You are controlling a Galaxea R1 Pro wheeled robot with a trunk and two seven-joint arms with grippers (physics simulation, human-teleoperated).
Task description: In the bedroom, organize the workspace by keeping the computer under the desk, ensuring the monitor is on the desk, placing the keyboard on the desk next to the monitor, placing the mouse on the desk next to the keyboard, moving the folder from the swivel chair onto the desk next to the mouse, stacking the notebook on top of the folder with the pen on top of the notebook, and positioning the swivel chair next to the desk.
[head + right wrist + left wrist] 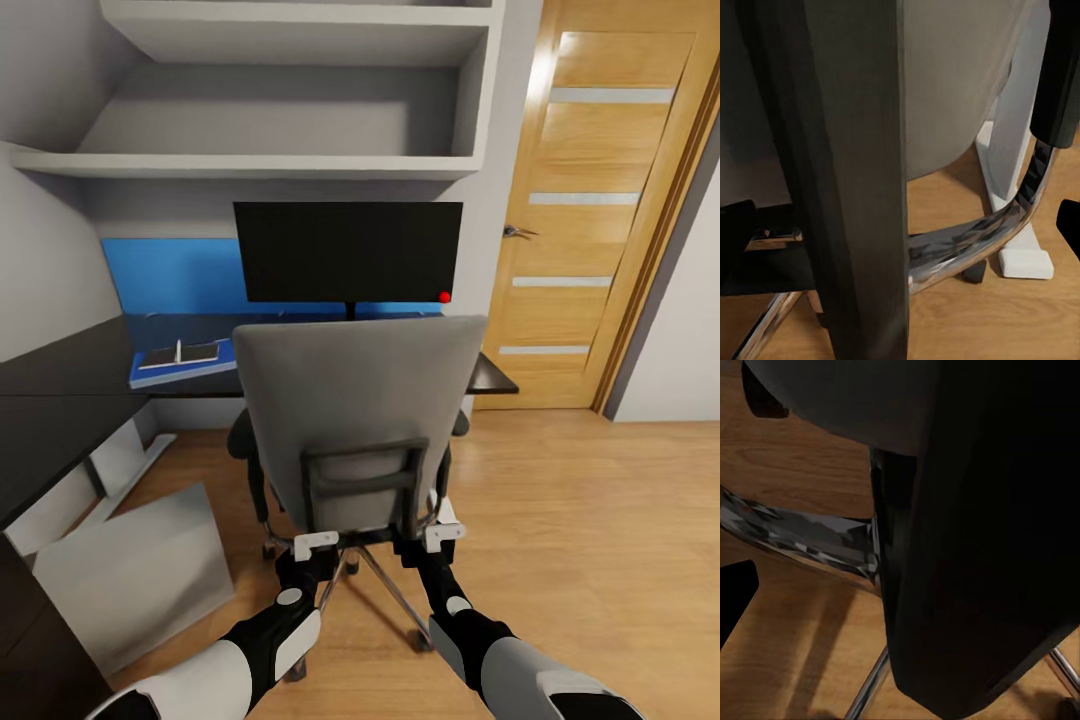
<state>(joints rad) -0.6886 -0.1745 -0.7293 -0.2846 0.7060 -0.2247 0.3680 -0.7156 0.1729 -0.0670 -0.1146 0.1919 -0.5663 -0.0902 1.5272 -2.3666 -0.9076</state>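
Note:
The grey swivel chair [360, 400] stands with its back to me, in front of the black desk [60, 390]. The monitor [348, 250] stands on the desk behind it. At the desk's left lies the blue folder [215, 362], with the greyish notebook [160, 357] and the white pen [179, 351] on top. The light-grey computer [130, 570] stands on the floor under the desk's left wing. My left gripper [316, 548] and right gripper [440, 535] are open at the lower corners of the chair's back; its black frame bar [862, 187] stands between the right fingers [736, 229]. Keyboard and mouse are hidden.
A wooden door [600, 200] is at the right, with bare wooden floor [580, 520] in front of it. Grey wall shelves [280, 160] hang above the desk. The chair's chrome legs [967, 244] and casters spread near my grippers.

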